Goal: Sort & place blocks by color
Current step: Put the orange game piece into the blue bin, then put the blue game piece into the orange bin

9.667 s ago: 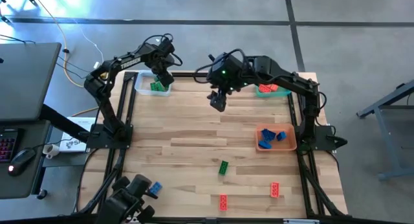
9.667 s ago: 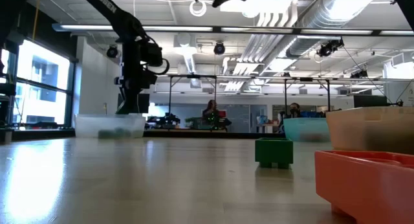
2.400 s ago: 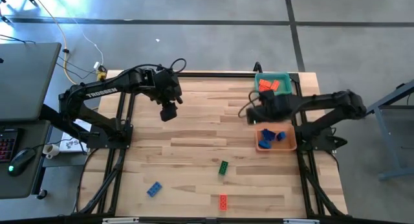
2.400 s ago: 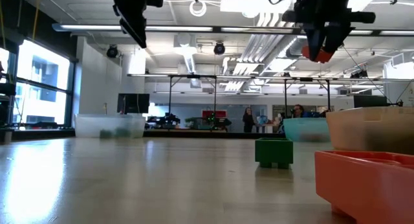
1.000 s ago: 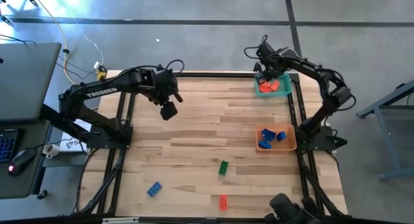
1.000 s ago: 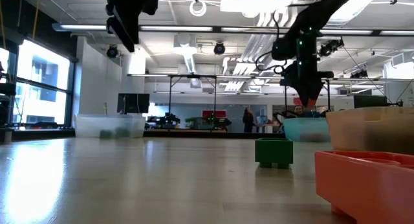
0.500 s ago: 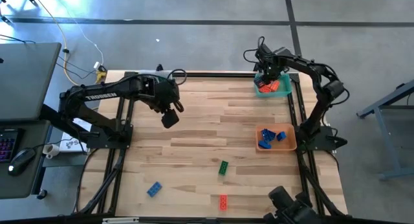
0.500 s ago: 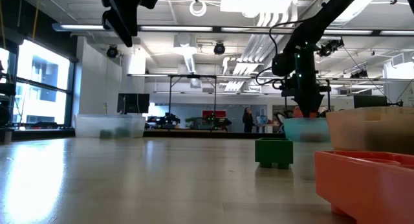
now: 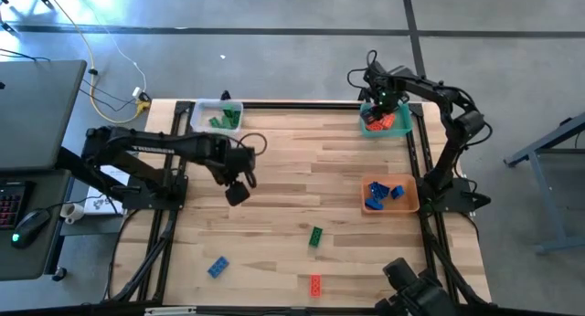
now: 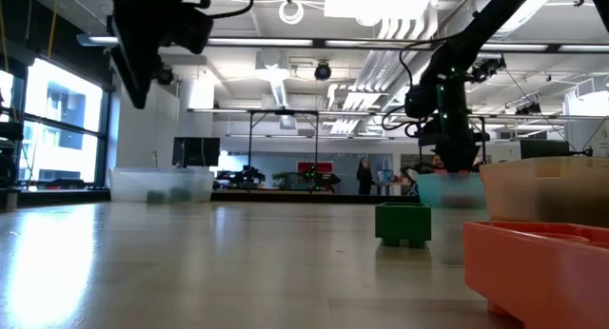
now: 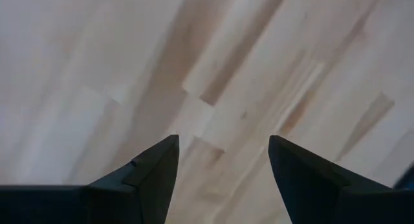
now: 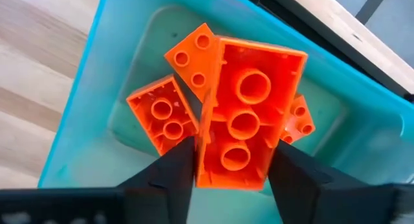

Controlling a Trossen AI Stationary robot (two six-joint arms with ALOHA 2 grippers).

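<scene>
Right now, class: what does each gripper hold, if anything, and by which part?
The right gripper, over the teal tray, has a red brick between its fingers at one end; whether it grips is unclear. The left gripper is open, holding nothing.

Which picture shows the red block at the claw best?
The right wrist view: the red block fills it, underside tubes showing, between the right claw fingers above the teal tray. The high view shows a speck; the low view hides it; the left wrist view sees only table.
</scene>
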